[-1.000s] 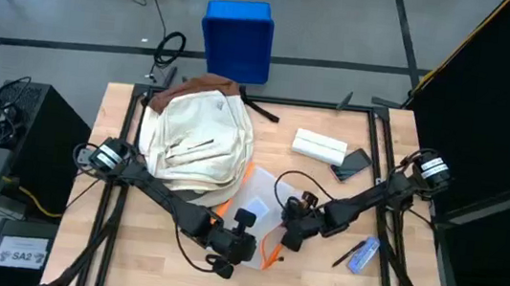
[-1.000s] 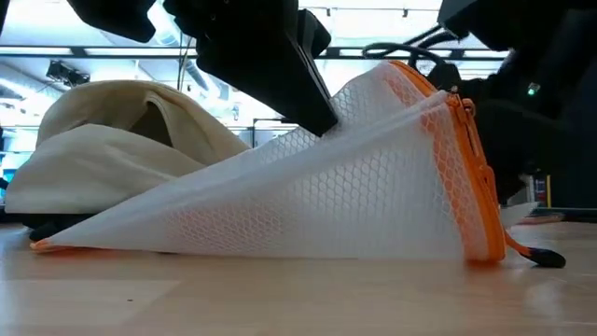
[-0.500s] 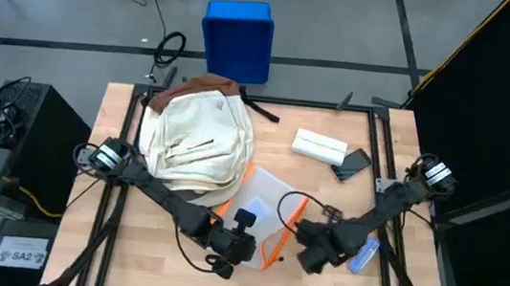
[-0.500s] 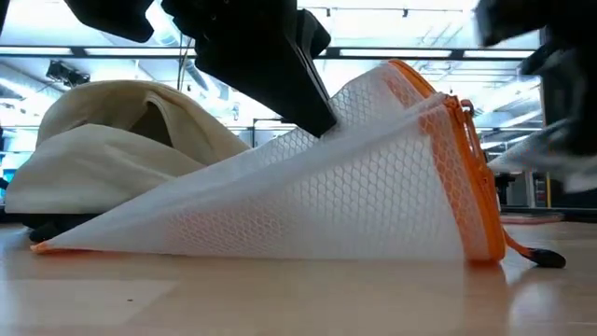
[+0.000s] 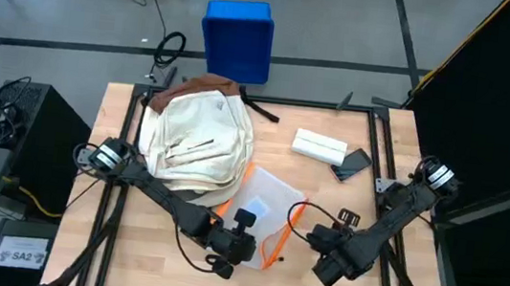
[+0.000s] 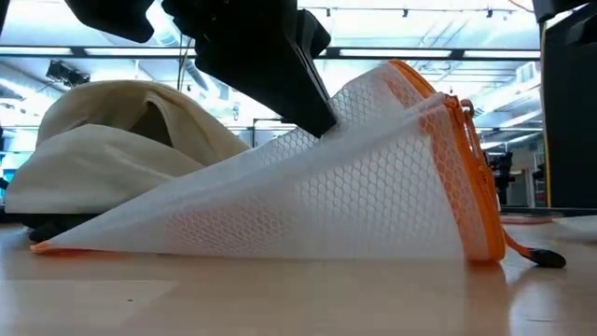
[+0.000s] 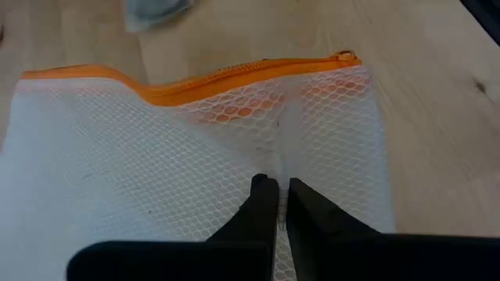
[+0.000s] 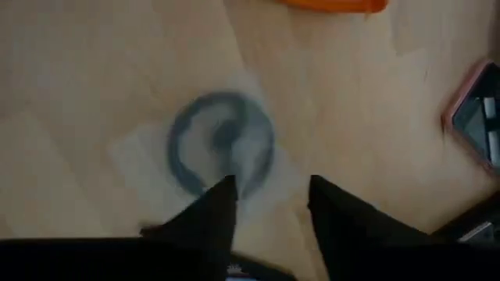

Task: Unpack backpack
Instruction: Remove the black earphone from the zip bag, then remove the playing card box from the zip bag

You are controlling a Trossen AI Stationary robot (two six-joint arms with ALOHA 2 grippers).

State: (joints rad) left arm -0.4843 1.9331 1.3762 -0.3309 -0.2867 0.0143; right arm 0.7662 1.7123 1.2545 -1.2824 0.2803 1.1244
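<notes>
Left claw (image 7: 275, 204) pinching shut on white mesh orange-zip pouch (image 5: 260, 211), lifting its edge | right claw (image 8: 269, 201) hanging open, empty | cream fabric backpack (image 5: 195, 141) lying behind | advice: holding firm, lifting slowly.

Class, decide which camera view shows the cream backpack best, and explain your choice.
The high view: the whole backpack shows from above, brown base and front pocket included. The low view catches only its cream side behind the mesh pouch. Neither wrist view shows it.
</notes>
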